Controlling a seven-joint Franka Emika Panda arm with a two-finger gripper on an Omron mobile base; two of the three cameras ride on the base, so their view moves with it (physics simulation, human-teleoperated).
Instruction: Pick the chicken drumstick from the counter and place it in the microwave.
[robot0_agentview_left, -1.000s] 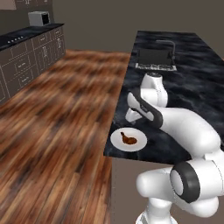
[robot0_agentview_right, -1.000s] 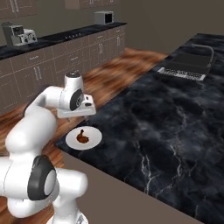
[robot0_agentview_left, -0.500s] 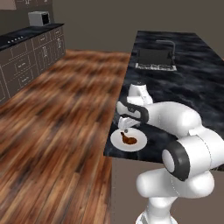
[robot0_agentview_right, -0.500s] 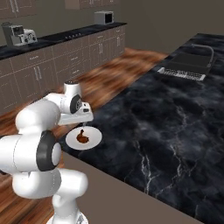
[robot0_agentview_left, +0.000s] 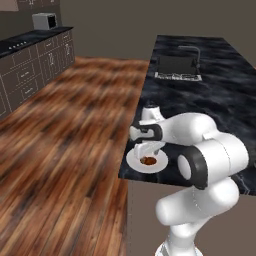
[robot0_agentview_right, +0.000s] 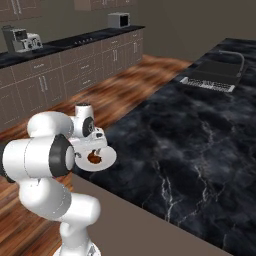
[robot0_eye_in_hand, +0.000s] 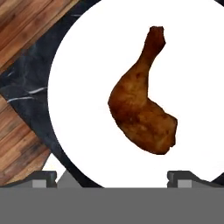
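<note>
- Gripper (robot0_agentview_left: 148, 151) has dropped low over the plate (robot0_eye_in_hand: 83, 131) since a second ago.
- Fingers (robot0_eye_in_hand: 179, 177) spread, empty.
- Drumstick (robot0_eye_in_hand: 142, 105) lies on the plate, between fingertips, just ahead; bony end points away.

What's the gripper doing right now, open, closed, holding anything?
Gripper: open, holding nothing, fingertips spread above the chicken drumstick, which lies on the white plate.

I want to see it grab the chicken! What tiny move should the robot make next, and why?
Probably a short drop straight down. The open end effector hovers above the chicken drumstick, which lies untouched on the white plate, its thick end nearest the fingertips.
</note>
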